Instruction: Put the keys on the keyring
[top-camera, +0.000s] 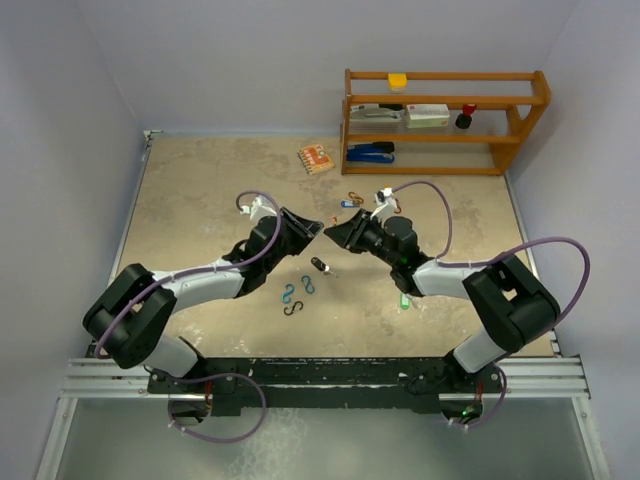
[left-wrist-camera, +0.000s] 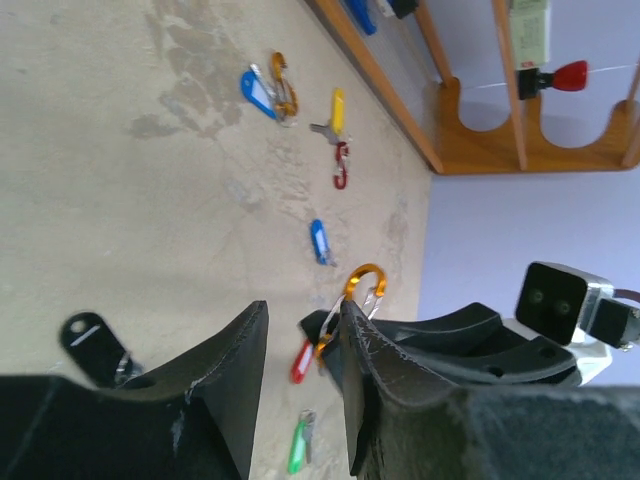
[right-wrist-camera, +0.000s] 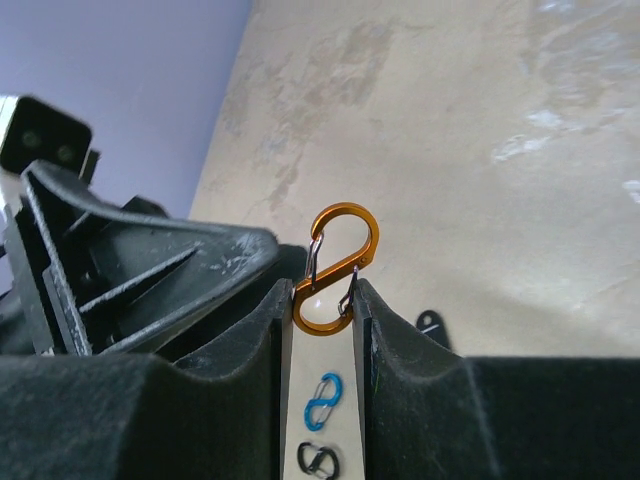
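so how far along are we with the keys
Done: no key threaded yet. In hand: the right fingers pinch the orange clip, which carries no keys; the left fingers sit close by. Left: the visible keys, like the black key, red key and green key, lie loose on the table.

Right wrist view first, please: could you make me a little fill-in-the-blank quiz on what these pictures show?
1. The right gripper pinches an S-clip coloured ____.
2. On the table below it, a blue clip lies next to a ____ one.
3. In the left wrist view, the key at the bottom edge has a tag coloured ____.
4. On the rack, the top shelf carries a block coloured ____.

Missing words: orange; black; green; yellow.
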